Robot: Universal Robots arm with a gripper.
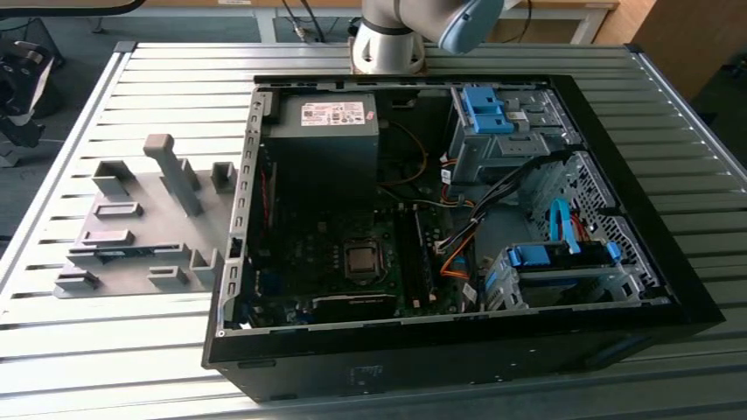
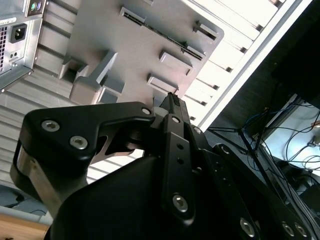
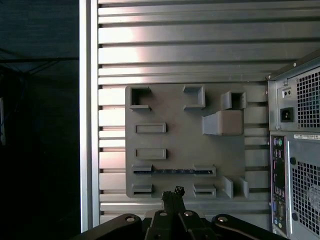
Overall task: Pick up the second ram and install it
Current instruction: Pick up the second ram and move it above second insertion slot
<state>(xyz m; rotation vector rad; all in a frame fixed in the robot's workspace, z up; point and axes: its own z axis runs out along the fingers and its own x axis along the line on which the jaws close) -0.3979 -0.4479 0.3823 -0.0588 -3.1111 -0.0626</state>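
1 black pincer [image 3: 173, 192], tips pressed together on nothing, hangs over a ribbed silver table [image 3: 175, 50]. Below it a gray holder plate [image 3: 185, 135] carries the second ram [image 3: 172, 171]: a thin dark-blue strip set between 2 slotted blocks. Beside the plate stands an open computer case [image 1: 467, 354]. Past the table edge lies dark floor [image 3: 40, 150] with tangled cables [image 2: 280, 145].

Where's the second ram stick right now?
The second ram lies in a slot of the gray fixture tray, on the exterior view's left of the open computer case.
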